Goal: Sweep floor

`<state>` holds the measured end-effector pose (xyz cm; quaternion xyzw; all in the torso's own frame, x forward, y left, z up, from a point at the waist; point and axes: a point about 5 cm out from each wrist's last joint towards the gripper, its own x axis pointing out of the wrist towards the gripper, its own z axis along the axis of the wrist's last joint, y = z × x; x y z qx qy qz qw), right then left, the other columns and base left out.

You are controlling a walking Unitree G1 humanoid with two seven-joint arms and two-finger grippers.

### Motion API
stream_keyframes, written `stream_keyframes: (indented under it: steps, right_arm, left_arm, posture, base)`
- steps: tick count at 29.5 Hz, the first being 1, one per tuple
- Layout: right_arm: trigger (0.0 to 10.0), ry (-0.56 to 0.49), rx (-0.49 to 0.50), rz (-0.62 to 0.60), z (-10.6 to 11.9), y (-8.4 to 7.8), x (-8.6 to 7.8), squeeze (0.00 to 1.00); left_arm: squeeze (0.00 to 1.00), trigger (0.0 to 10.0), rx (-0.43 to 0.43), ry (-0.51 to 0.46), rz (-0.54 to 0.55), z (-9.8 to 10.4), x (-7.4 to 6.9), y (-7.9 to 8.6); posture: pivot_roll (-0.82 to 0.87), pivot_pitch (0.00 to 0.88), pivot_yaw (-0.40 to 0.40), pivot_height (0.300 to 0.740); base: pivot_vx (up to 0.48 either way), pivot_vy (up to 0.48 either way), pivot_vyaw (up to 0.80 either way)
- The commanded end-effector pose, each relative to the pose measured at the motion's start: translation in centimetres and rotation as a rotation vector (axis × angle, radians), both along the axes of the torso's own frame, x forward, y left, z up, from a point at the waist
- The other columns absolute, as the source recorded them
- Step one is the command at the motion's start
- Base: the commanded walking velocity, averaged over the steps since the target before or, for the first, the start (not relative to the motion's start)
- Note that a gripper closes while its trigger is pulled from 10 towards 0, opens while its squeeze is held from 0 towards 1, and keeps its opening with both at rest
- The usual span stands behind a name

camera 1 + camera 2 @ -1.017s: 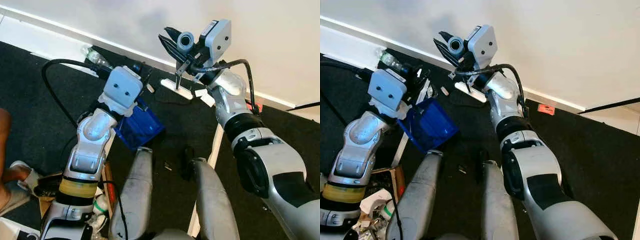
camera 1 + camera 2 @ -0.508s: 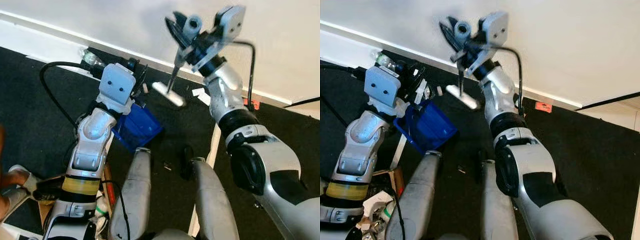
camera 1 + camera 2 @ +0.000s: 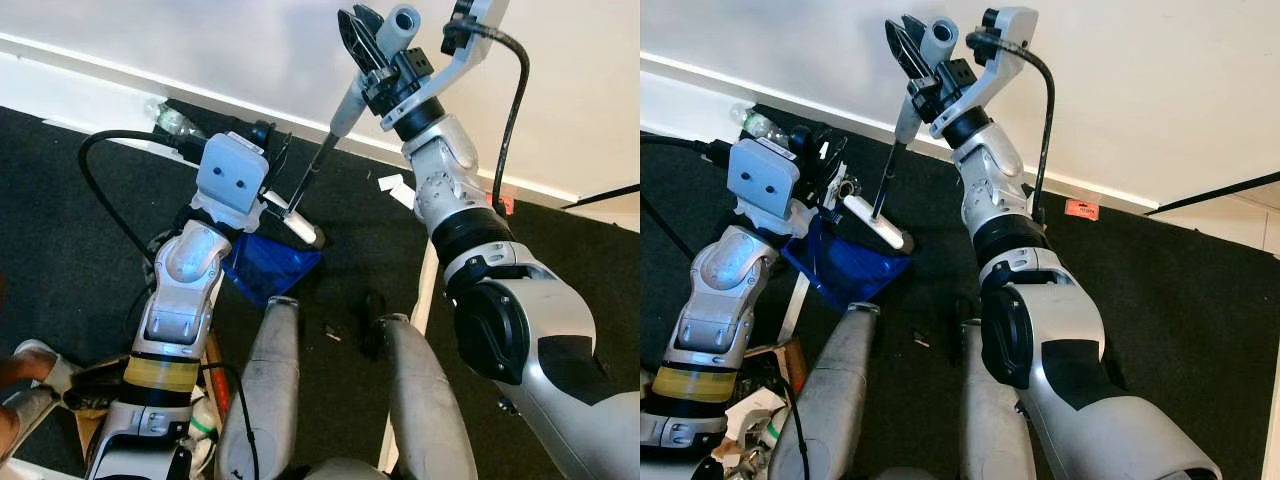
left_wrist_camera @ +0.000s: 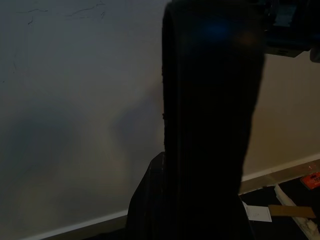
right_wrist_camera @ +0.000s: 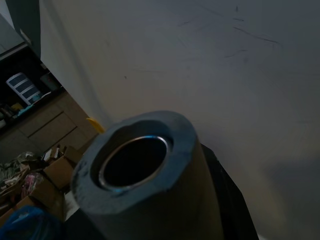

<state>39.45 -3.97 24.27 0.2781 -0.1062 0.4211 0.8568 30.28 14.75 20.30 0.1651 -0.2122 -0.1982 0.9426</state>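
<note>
My left gripper point(image 3: 268, 140) is shut on the handle of a blue dustpan point(image 3: 262, 268), which hangs low over the black carpet, tilted, in front of my knees. In the left wrist view that handle point(image 4: 210, 125) is a dark bar against the white wall. My right gripper point(image 3: 362, 30) is raised high near the wall and shut on the grey foam handle point(image 5: 165, 200) of a small brush. The brush's thin shaft slants down to the left, and its white head point(image 3: 300, 228) lies at the dustpan's upper edge.
White paper scraps point(image 3: 395, 185) and an orange tag point(image 3: 503, 205) lie on the carpet by the skirting board. A plastic bottle point(image 3: 170, 118) lies by the wall at left. A white strip point(image 3: 425, 290) lies beside my right leg. A person's foot point(image 3: 20, 365) and a rubbish box point(image 3: 100, 380) are at lower left.
My right arm has lifted and swung the brush, so its head has come down to the left onto the dustpan. The dustpan has tipped lower and flatter.
</note>
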Motion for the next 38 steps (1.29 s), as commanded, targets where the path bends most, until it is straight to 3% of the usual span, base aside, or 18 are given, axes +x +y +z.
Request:
stream_keyframes:
  steps: [1, 8, 10, 12, 15, 18, 25, 26, 28, 33, 38]
  right_arm:
    - [10.0, 0.253, 0.1, 0.12, -3.9, 2.4, -1.1, 0.0]
    - [10.0, 0.233, 0.145, 0.071, -3.1, 1.0, -0.5, 0.0]
    - [10.0, 0.231, 0.204, 0.034, -2.5, -0.5, 0.0, 0.0]
    - [10.0, 0.231, 0.204, 0.034, -2.5, -0.5, 0.0, 0.0]
    - [10.0, 0.236, 0.289, 0.003, -1.7, -3.3, 0.5, 0.0]
    - [10.0, 0.231, 0.295, 0.001, -1.6, -4.2, 0.6, 0.0]
    - [10.0, 0.206, 0.243, -0.028, -2.0, -5.6, 0.5, 0.0]
    - [10.0, 0.13, 0.162, -0.081, -1.6, -6.7, 0.5, 0.0]
    - [10.0, 0.058, 0.097, -0.127, -1.0, -7.7, 0.5, 0.0]
    - [10.0, -0.055, -0.009, -0.215, 0.5, -9.8, 0.4, 0.0]
    - [10.0, -0.103, -0.037, -0.266, 1.6, -11.5, 0.1, 0.0]
  left_arm:
    - [0.0, 10.0, -0.054, 0.092, -0.062, -2.3, -0.4, -1.6]
    - [0.0, 10.0, -0.078, 0.087, -0.059, -2.5, -0.2, -1.4]
    - [0.0, 10.0, -0.122, 0.097, -0.036, -2.9, 0.0, -0.9]
    - [0.0, 10.0, -0.122, 0.097, -0.036, -2.9, 0.0, -0.9]
    - [0.0, 10.0, -0.157, 0.12, -0.009, -3.9, 0.3, -0.6]
    - [0.0, 10.0, -0.162, 0.131, -0.009, -4.5, 0.4, -0.8]
    - [0.0, 10.0, -0.184, 0.136, -0.019, -4.9, 0.6, -1.6]
    - [0.0, 10.0, -0.193, 0.144, -0.028, -5.4, 0.7, -1.9]
    - [0.0, 10.0, -0.201, 0.151, -0.032, -5.8, 0.8, -2.1]
    - [0.0, 10.0, -0.219, 0.173, -0.031, -6.7, 0.9, -2.2]
    - [0.0, 10.0, -0.225, 0.189, -0.033, -7.5, 1.1, -2.4]
  posture:
    - [0.23, 0.589, -0.104, 0.74]
    - [0.21, 0.573, -0.117, 0.74]
    - [0.19, 0.545, -0.128, 0.74]
    - [0.19, 0.545, -0.128, 0.74]
    - [0.16, 0.498, -0.141, 0.74]
    - [0.14, 0.464, -0.145, 0.74]
    - [0.13, 0.403, -0.142, 0.74]
    - [0.13, 0.356, -0.136, 0.74]
    - [0.13, 0.332, -0.135, 0.74]
    - [0.12, 0.274, -0.127, 0.74]
    - [0.1, 0.233, -0.117, 0.74]
  base:
    - [0.0, 0.0, 0.0]
    - [0.0, 0.0, 0.0]
    - [0.0, 0.0, 0.0]
    - [0.0, 0.0, 0.0]
    - [0.0, 0.0, 0.0]
    - [0.0, 0.0, 0.0]
    - [0.0, 0.0, 0.0]
    - [0.0, 0.0, 0.0]
    - [0.0, 0.0, 0.0]
    - [0.0, 0.0, 0.0]
    - [0.0, 0.0, 0.0]
